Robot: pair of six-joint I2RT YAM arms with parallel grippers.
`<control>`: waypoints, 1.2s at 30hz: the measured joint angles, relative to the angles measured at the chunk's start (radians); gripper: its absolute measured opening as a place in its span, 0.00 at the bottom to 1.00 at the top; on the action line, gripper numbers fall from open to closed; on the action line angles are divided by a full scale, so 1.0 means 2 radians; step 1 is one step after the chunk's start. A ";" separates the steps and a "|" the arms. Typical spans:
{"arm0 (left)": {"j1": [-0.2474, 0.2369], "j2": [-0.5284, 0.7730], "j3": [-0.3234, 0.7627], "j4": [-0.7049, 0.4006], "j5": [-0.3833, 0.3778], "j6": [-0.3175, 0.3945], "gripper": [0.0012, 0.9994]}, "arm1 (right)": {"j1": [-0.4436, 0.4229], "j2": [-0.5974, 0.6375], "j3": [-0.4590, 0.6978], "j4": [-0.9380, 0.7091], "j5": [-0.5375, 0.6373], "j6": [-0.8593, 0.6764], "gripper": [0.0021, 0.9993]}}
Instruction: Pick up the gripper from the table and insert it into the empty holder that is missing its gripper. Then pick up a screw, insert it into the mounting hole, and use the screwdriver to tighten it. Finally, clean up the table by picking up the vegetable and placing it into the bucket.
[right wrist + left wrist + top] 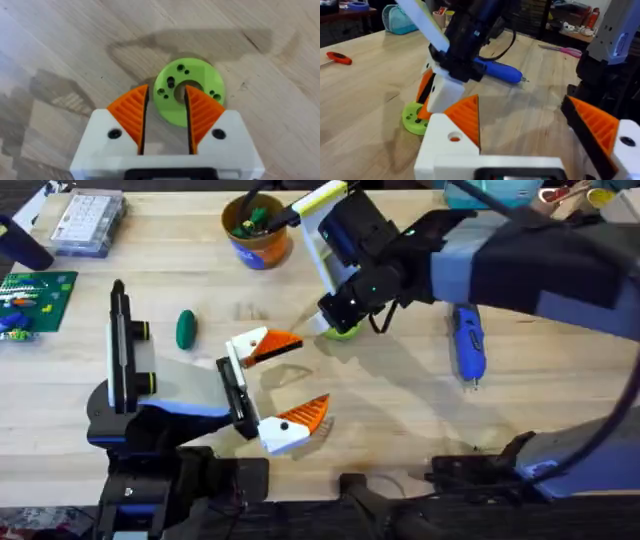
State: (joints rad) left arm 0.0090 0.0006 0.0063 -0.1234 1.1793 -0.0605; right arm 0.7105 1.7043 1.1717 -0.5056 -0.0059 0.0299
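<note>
**Two arms at the table, right one down over the green ring**

Right gripper (pixel 338 320) is lowered near the middle of the table (pixel 400 410), right over the gripper (pixel 189 90), that lime-green round ring piece. From the right wrist view the orange pads (pixel 131 112) sit a little apart, with the ring below their tips. They're not pinching it, can't really tell if they're touching it, but the ring lies flat on the wood.

Left gripper (pixel 285 392) is over the near-left part of the table, fingers wide apart, nothing in them. The left wrist view shows the green ring just beyond its own pads, with the right arm's fingers over it.

Other stuff:
- the vegetable (pixel 186 329), dark green oval, lies on the table left of the left gripper, beside the left arm's own black and white parts (pixel 122 350)
- the screwdriver (pixel 467 340), blue, lies flat on the right side, well apart from the ring
- the bucket (pixel 257 230) stands at the far edge with some green bits inside
</note>
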 joint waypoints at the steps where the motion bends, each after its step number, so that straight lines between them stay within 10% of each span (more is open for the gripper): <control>1: 0.000 0.000 0.000 0.000 0.000 0.000 0.99 | 0.000 0.005 0.000 0.004 0.000 0.000 0.43; 33: 0.000 0.000 0.000 0.000 0.000 0.000 0.99 | 0.000 0.042 0.000 0.030 0.000 0.000 0.43; 36: 0.000 0.000 0.000 0.000 0.000 0.000 0.99 | 0.000 0.042 0.000 0.029 0.000 0.001 0.31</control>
State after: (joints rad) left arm 0.0090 0.0006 0.0063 -0.1234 1.1793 -0.0608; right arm 0.7105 1.7889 1.1713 -0.4468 -0.0055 0.0317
